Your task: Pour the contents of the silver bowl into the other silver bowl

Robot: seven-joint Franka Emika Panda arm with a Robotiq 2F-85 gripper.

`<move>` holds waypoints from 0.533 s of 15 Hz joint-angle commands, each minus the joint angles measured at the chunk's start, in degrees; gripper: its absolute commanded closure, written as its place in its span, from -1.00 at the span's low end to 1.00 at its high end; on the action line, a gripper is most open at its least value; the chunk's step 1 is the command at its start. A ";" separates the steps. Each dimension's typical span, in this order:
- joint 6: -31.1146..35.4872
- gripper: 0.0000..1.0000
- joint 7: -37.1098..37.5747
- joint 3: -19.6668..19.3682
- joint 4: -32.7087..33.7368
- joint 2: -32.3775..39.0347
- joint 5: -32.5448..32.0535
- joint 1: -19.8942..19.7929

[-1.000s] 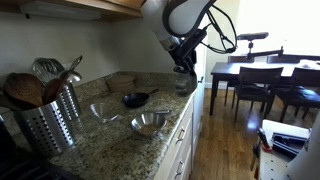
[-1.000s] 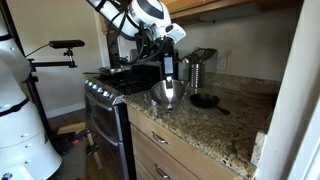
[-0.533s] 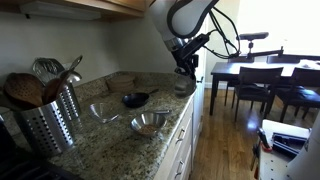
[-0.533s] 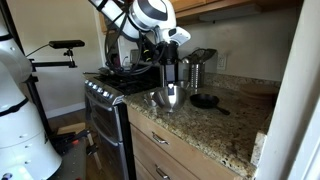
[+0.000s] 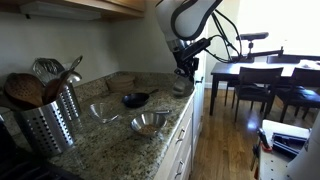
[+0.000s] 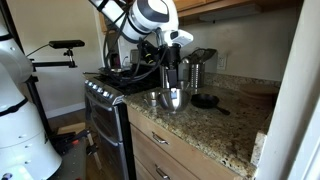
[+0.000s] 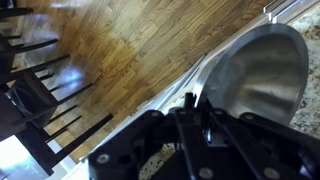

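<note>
My gripper (image 5: 183,70) (image 6: 172,78) hangs over the far end of the granite counter. In the wrist view its fingers (image 7: 190,102) are close together on the rim of the silver bowl (image 7: 262,65), whose shiny inside shows nothing I can make out. This bowl sits low at the counter's front edge in both exterior views (image 5: 183,88) (image 6: 171,100). The other silver bowl (image 5: 149,123), wide and shallow, rests on the counter nearer the stove. It shows just left of the held bowl in the exterior view that faces the stove.
A dark frying pan (image 5: 135,99) (image 6: 205,100) and a paler greyish bowl (image 5: 103,112) stand toward the wall. A steel utensil holder (image 5: 50,120) (image 6: 196,66) stands by the stove (image 6: 110,95). The wood floor (image 7: 110,50) lies below the counter edge, with dining chairs (image 5: 255,85) beyond.
My gripper has shifted a little lower and sideways over the counter's end. The silver bowl seems to have shifted slightly with it. The other bowls have not moved.
</note>
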 commanded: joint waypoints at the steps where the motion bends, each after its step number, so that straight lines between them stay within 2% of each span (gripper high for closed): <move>1: 3.92 0.84 0.89 -0.56 -2.05 -1.51 0.96 -1.32; 8: 10.47 0.85 -0.35 -1.96 -1.88 0.95 4.41 -2.82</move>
